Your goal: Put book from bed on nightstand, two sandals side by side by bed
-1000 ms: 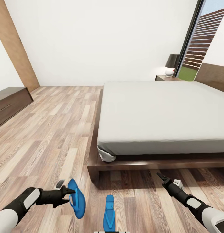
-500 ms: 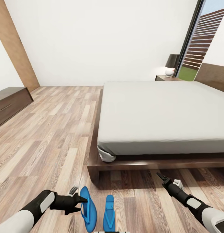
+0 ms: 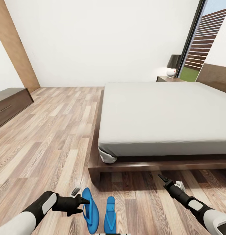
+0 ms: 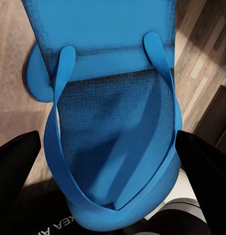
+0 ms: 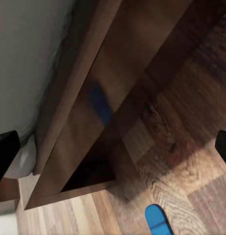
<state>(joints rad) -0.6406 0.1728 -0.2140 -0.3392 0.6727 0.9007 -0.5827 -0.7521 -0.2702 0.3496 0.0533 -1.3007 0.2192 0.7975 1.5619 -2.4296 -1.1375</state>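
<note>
Two bright blue sandals lie near the foot corner of the bed (image 3: 165, 114). My left gripper (image 3: 83, 205) is shut on the left sandal (image 3: 90, 210), holding it tilted close above the wood floor; its straps and sole (image 4: 113, 127) sit between the black fingers (image 4: 14, 164). The other sandal (image 3: 109, 213) lies flat on the floor just to its right, roughly parallel; its tip (image 5: 157, 220) shows in the right wrist view. My right gripper (image 3: 162, 178) hangs open and empty in front of the bed frame (image 3: 132, 165). A nightstand (image 3: 165, 78) stands beyond the bed. The book is out of view.
A lamp with a dark shade (image 3: 174, 62) and a white round base stands on the nightstand. A low dark wooden cabinet (image 3: 10, 104) lines the left wall. A tall window (image 3: 204, 42) is at the right. Open wood floor (image 3: 54, 130) stretches left of the bed.
My left arm carried the held sandal to the right and lower, bringing it beside the sandal on the floor. The right arm has not moved.
</note>
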